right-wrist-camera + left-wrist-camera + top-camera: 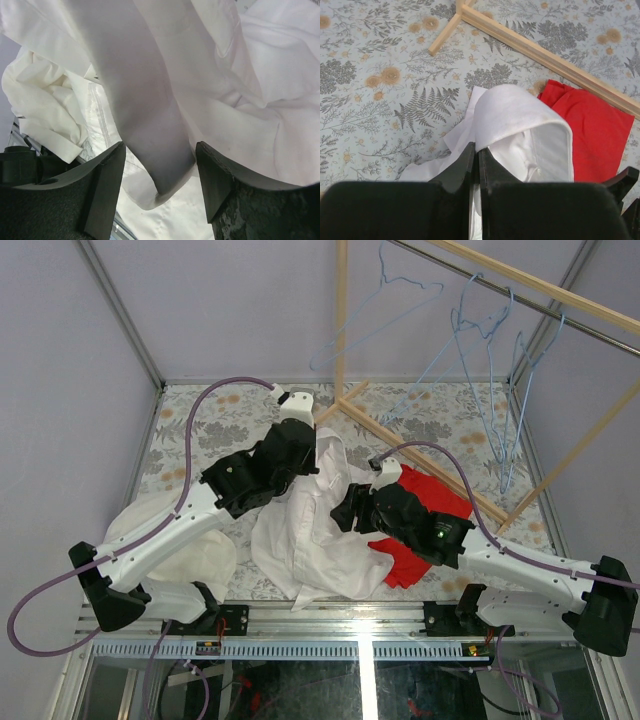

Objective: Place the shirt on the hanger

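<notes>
The white shirt [315,530] lies crumpled at the table's middle, partly lifted. My left gripper [310,455] is shut on the shirt's collar edge [520,115]; its fingers [465,165] pinch the fabric, which drapes over them. My right gripper [345,510] is open, its jaws wide apart on either side of a hanging fold of the shirt [160,150], not closed on it. Blue wire hangers [490,350] hang from the wooden rack's rail [540,285] at the back right, away from both grippers.
A red cloth [425,505] lies under and right of the shirt, also in the left wrist view [595,130]. A creamier off-white garment [175,540] lies at the left, also in the right wrist view [45,110]. The rack's wooden base bars [545,55] cross the floral tabletop.
</notes>
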Tool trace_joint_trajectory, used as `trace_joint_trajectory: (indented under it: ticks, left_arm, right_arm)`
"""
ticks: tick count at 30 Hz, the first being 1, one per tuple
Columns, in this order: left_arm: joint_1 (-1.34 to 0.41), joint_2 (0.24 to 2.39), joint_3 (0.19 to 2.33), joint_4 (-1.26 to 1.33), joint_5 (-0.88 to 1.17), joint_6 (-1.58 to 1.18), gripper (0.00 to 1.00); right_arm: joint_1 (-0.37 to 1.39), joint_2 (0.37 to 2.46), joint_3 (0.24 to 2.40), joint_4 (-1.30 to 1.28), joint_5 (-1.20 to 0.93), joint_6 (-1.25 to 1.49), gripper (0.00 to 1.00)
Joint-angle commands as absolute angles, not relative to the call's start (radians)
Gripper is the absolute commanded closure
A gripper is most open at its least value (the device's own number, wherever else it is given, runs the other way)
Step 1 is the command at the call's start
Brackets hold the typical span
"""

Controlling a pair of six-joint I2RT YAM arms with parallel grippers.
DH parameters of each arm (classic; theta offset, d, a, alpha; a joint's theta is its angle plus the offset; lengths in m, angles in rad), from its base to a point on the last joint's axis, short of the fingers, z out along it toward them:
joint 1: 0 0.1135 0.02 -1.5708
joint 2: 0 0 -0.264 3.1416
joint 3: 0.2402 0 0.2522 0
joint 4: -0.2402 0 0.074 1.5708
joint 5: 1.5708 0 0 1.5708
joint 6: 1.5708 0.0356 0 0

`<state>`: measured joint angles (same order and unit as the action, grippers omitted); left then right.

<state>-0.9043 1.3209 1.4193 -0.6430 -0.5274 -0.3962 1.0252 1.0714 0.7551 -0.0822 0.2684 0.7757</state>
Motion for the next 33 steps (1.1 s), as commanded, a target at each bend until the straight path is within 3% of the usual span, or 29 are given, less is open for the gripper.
trace_joint_trajectory:
  ticks: [1,9,17,25,31,33]
  left_arm:
    - [-0.900,1.321,1.471,-0.677,-0.611,-0.450,1.00]
    - [-0.894,1.315,1.472,-0.713,-0.659,-0.484,1.00]
    - [-0.890,1.328,1.464,-0.713,-0.654,-0.503,1.00]
    - [-0.888,1.336,1.463,-0.713,-0.641,-0.515,1.00]
    - [-0.887,1.318,1.457,-0.726,-0.652,-0.524,1.00]
    - [-0.887,1.305,1.449,-0.733,-0.652,-0.528,1.00]
  right_arm:
    - [1.050,1.048,0.723,-0.076,0.441,0.912,0.36]
    - [1.051,0.977,0.730,-0.194,0.553,0.931,0.27]
    - [1.067,0.922,0.724,-0.129,0.350,0.999,0.31]
    - [1.105,1.018,0.689,-0.052,0.272,1.106,0.33]
    - [1.105,1.095,0.663,-0.021,0.298,1.148,0.38]
    - [1.105,1.096,0.661,-0.025,0.349,1.141,0.49]
